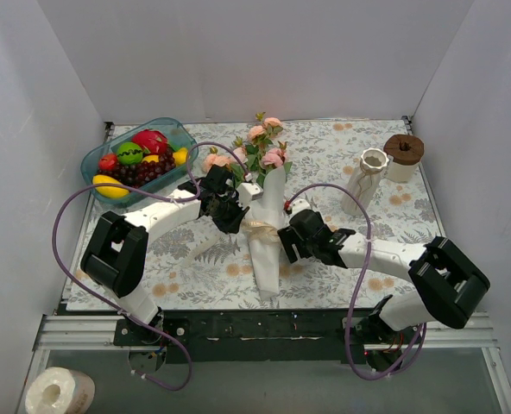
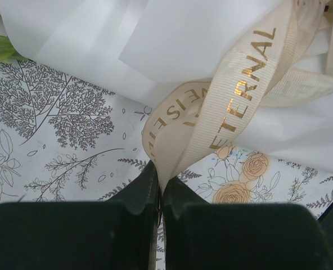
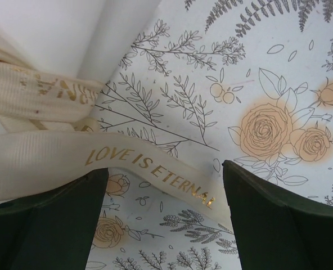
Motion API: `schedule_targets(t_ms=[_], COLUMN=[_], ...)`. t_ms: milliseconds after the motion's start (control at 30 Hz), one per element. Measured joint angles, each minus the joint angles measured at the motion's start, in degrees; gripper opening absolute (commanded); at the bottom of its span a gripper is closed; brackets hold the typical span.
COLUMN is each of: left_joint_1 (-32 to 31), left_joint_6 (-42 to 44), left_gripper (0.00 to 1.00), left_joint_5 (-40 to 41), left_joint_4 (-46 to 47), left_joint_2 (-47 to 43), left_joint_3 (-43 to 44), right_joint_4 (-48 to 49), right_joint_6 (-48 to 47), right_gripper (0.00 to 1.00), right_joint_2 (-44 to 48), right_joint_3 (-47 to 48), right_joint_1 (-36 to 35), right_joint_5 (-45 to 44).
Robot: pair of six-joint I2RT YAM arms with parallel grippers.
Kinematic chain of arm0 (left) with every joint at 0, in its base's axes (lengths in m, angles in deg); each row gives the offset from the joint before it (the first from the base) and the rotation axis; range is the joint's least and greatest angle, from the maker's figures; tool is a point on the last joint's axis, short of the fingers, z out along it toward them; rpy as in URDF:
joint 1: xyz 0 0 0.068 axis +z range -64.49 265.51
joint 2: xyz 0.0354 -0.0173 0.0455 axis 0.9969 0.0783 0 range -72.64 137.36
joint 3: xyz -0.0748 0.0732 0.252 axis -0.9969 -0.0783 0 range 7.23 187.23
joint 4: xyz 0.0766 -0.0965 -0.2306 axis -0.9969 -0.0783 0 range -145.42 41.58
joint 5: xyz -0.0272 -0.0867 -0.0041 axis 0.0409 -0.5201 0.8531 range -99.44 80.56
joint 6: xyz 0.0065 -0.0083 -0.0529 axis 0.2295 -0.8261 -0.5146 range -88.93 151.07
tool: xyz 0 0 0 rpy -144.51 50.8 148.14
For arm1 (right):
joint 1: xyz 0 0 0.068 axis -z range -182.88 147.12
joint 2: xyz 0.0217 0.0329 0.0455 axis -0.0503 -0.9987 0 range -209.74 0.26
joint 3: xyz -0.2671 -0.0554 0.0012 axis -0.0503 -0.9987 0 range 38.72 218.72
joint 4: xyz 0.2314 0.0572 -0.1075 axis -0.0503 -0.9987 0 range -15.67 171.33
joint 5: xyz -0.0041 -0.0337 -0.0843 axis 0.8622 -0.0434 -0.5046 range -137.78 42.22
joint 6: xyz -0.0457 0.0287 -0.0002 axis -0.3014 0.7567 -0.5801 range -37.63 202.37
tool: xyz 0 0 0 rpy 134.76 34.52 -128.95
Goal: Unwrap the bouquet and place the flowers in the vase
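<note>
The bouquet (image 1: 270,207) lies on the floral cloth in a white paper cone, its narrow end toward the arms. Pink and peach flowers (image 1: 262,148) stick out of its far end. A cream ribbon (image 1: 260,229) printed in gold is tied around the middle. My left gripper (image 1: 232,216) sits just left of the cone, shut on a loop of the ribbon (image 2: 234,107), which rises from the closed gripper (image 2: 160,191). My right gripper (image 1: 288,241) is at the cone's right side, open (image 3: 165,169), with a ribbon tail (image 3: 43,163) lying across the gap between its fingers. The white vase (image 1: 368,177) stands upright at the right.
A blue bowl of colourful fruit (image 1: 178,131) stands at the back left. A white cylinder with a brown top (image 1: 403,155) stands behind the vase. White walls close in three sides. A white roll (image 1: 59,392) lies off the table at the near left.
</note>
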Motion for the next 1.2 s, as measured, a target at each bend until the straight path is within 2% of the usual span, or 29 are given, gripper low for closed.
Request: schedule_targets(t_ms=[67, 267, 300, 367, 400, 467, 500, 567, 733, 1033, 1200], left_joint_1=[0.0, 0.0, 0.0, 0.0, 0.0, 0.0, 0.0, 0.0, 0.0, 0.3, 4.8], left_joint_6=[-0.2, -0.3, -0.4, -0.4, -0.4, -0.6, -0.6, -0.8, -1.5, -2.8, -3.7], left_gripper=[0.0, 0.0, 0.0, 0.0, 0.0, 0.0, 0.0, 0.0, 0.0, 0.0, 0.0], left_joint_5=[0.0, 0.0, 0.0, 0.0, 0.0, 0.0, 0.0, 0.0, 0.1, 0.5, -0.7], left_joint_4=[0.0, 0.0, 0.0, 0.0, 0.0, 0.0, 0.1, 0.0, -0.5, -3.4, -6.6], left_joint_2=[0.0, 0.0, 0.0, 0.0, 0.0, 0.0, 0.0, 0.0, 0.0, -3.0, -5.9], left_joint_3=[0.0, 0.0, 0.0, 0.0, 0.0, 0.1, 0.1, 0.1, 0.8, 5.3, 6.8], right_joint_4=[1.2, 6.6, 7.4, 8.7, 8.9, 9.0, 9.0, 8.6, 3.7, -8.3, -17.1], right_joint_6=[-0.4, -0.6, -0.6, -0.5, -0.3, -0.2, 0.1, 0.5, 2.1, 5.7, 9.8], right_gripper=[0.86, 0.6, 0.5, 0.41, 0.3, 0.19, 0.1, 0.02, 0.01, 0.01, 0.01], right_joint_2=[-0.3, -2.2, -2.5, -2.7, -2.7, -2.7, -2.7, -2.4, 2.2, 19.5, 23.4], right_joint_3=[0.0, -1.1, -1.2, -1.5, -1.6, -1.6, -1.7, -1.7, -1.8, -0.8, 2.8], right_joint_1=[-0.3, -0.3, -0.3, -0.3, -0.3, -0.3, -0.3, -0.3, -0.3, -0.3, -0.3], right_joint_5=[0.0, 1.9, 2.4, 3.1, 3.5, 3.8, 3.9, 3.9, 2.8, -4.0, -10.4])
